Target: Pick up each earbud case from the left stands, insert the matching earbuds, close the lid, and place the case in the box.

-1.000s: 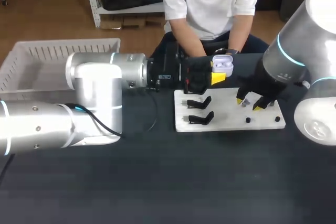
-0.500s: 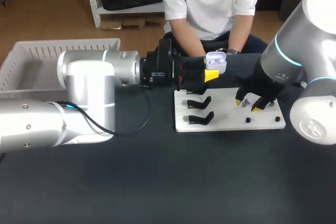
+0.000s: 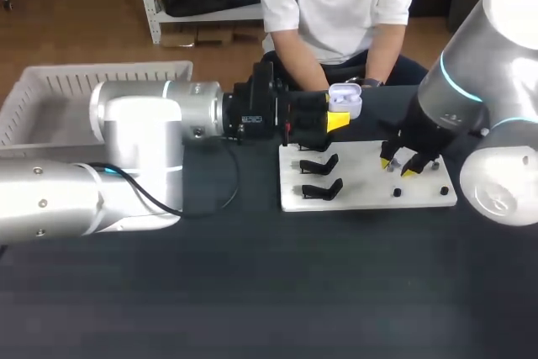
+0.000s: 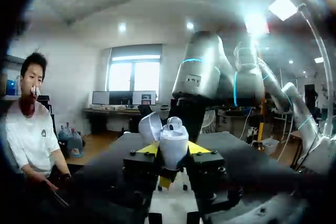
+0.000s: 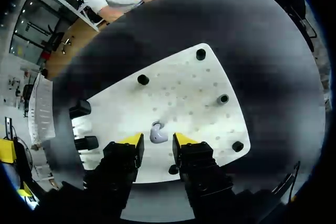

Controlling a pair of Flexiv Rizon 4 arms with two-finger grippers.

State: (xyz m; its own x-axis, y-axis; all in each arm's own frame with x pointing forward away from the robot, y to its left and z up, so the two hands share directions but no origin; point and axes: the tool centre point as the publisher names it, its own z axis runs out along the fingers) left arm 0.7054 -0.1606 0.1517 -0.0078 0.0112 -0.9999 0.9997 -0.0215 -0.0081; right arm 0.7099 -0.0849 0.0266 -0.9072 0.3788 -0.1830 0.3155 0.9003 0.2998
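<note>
White flat board (image 3: pixel 370 192) lies under both grippers; left gripper (image 4: pixel 173 149) clamps the open white earbud case (image 4: pixel 174 136) above its far edge; right gripper (image 5: pixel 157 141), jaws apart, straddles a small white earbud (image 5: pixel 157 132), which could squirt out if pinched off-centre

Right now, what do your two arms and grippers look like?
The left arm and right arm are silver tubes with rounded joints; the right has a light-blue ring. A black cable runs from the left arm. The left gripper and right gripper are black with yellow fingertips.

One earbud case (image 3: pixel 345 100), one loose earbud (image 5: pixel 157 132), three black stands (image 3: pixel 320 163), one white board (image 3: pixel 370 195), one white basket (image 3: pixel 50 107)
</note>
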